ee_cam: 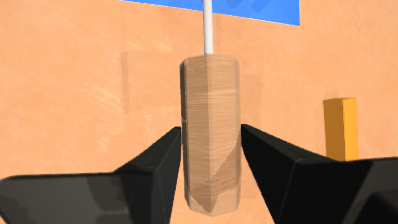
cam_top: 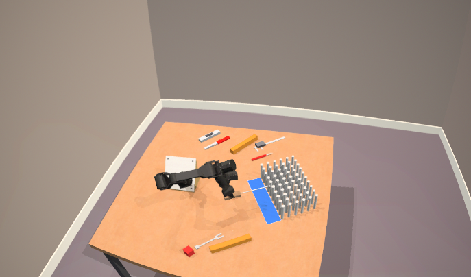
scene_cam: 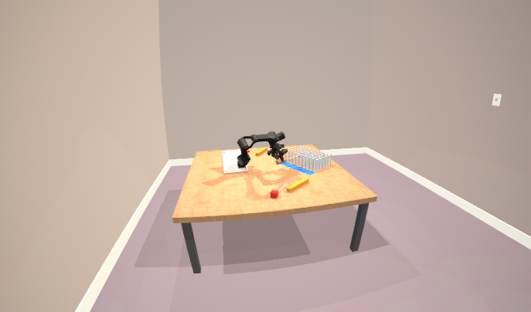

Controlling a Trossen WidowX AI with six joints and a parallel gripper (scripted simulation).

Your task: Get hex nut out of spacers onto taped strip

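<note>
My gripper (cam_top: 232, 195) (ee_cam: 210, 131) is shut on the wooden handle (ee_cam: 212, 90) of a tool with a thin pale rod (cam_top: 256, 189) (ee_cam: 208, 30). The handle sits between the two black fingers. The rod reaches over the blue taped strip (cam_top: 268, 210) (scene_cam: 297, 168) (ee_cam: 270, 10), and its far end is at the front row of the standing metal spacers (cam_top: 282, 212) (scene_cam: 317, 164). Whether the tip is between the spacers or above them, and whether it touches any, I cannot tell. The spacers look upright. The hex nut cannot be made out in any view.
Orange bars lie at the back (cam_top: 244, 144) and front (cam_top: 230, 243). A red block (cam_top: 188, 251) and forked tool (cam_top: 208, 241) lie in front. Behind lie a dark block with a rod (cam_top: 260, 144), a red-handled tool (cam_top: 223, 140), a small red tool (cam_top: 258, 157) and a white device (cam_top: 203, 138).
</note>
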